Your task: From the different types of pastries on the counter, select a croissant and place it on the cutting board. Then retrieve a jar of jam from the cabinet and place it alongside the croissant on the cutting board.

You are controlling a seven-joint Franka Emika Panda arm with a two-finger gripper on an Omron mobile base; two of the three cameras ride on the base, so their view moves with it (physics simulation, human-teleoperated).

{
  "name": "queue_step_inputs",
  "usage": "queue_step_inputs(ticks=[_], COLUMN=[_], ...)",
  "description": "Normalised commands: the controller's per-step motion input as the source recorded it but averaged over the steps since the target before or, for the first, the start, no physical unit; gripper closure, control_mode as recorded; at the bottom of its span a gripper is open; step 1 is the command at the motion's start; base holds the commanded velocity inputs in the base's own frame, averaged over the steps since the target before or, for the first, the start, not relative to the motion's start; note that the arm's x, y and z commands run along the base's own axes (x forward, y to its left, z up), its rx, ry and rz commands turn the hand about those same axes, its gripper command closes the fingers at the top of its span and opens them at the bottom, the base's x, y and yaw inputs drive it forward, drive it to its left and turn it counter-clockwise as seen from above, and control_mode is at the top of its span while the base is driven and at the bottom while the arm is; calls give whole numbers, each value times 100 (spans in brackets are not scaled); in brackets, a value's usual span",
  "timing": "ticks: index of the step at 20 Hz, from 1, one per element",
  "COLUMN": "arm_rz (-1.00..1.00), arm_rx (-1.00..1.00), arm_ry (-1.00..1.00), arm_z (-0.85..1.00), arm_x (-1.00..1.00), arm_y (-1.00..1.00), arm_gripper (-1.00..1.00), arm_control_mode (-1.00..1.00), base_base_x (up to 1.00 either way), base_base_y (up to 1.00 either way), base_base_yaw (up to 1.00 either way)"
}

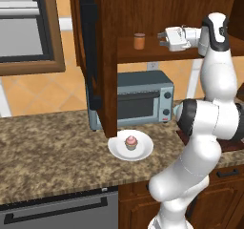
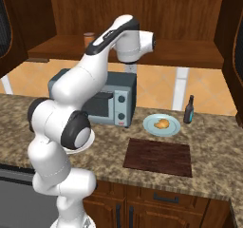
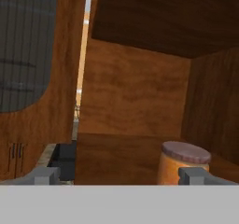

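The end effector (image 1: 162,38) is seen fully spread and empty at cabinet (image 1: 143,4) shelf height, nothing being touched, with the jar of jam (image 1: 139,41) stood upright on the shelf (image 1: 143,54) just ahead of it, near one of its fingertips (image 3: 193,175) but apart.

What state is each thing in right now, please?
cabinet: door open.
jar of jam: upright on the shelf, lid on, not held.
gripper: open, near the jar.
croissant: on its plate.
cutting board: bare.
toaster oven: door closed.
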Motion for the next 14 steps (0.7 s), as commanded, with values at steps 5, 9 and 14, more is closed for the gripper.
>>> queue_step_inputs(ticks=[5, 9, 14], arm_rz=[0, 0, 0], arm_rx=[0, 0, 0], arm_ry=[-1, -2, 0], arm_z=[-7, 0, 0], arm_x=[8, 17, 26], arm_y=[-7, -6, -6], arm_gripper=[-100, -100, -100], arm_control_mode=[-100, -100, -100], base_base_x=[0, 0, 0], base_base_y=[0, 0, 0], base_base_yaw=[0, 0, 0])
